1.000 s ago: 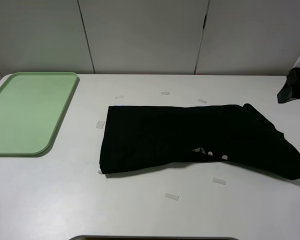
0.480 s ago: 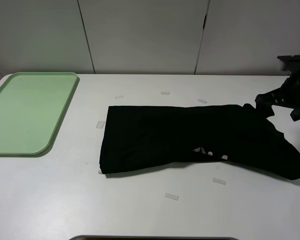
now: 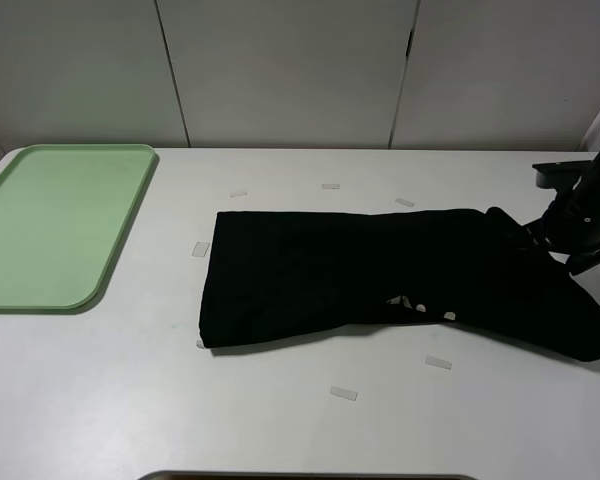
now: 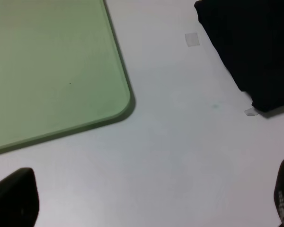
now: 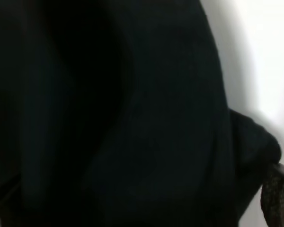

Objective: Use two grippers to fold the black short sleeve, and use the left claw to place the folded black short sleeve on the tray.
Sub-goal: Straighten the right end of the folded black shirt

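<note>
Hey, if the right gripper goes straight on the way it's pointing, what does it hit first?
Most likely the black short sleeve: black cloth nearly fills the wrist view of the right gripper. How far off it is remains unclear.

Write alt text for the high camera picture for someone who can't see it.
A black short sleeve lies stretched across a white table, with the right gripper low over its right end. A pale green tray sits far left.
</note>
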Motion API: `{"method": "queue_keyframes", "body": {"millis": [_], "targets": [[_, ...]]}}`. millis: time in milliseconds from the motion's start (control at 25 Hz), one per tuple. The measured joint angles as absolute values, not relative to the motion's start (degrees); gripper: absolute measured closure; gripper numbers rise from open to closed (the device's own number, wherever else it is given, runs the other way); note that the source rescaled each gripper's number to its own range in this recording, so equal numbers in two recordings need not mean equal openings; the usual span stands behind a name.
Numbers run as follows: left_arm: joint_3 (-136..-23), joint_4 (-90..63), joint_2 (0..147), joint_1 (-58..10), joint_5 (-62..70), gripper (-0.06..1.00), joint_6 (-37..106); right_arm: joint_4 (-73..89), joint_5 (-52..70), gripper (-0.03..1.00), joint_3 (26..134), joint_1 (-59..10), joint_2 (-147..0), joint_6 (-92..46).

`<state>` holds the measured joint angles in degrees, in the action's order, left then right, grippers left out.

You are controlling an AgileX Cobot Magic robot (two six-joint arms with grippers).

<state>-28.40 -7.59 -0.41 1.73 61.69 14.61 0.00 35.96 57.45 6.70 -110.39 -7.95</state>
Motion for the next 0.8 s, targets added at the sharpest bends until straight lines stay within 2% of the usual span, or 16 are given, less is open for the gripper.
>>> {"method": "queue_keyframes", "body": {"millis": [320, 720, 800], "targets": [[-28.4, -7.59, -0.41, 1.73, 61.69, -0.05, 14.61, 4.32, 34.18, -0.03, 57.98, 8.48, -114.23, -14.19], [-28.4, -7.59, -0.41, 1.73, 61.69, -0.05, 14.61, 4.41, 34.61, -0.03, 58.45, 8.48, -115.25, -14.51], [-28.4, -7.59, -0.41, 1.73, 61.69, -0.05, 14.61, 4.41, 34.67, 0.01, 58.45, 8.48, -115.25, -14.51]]}}
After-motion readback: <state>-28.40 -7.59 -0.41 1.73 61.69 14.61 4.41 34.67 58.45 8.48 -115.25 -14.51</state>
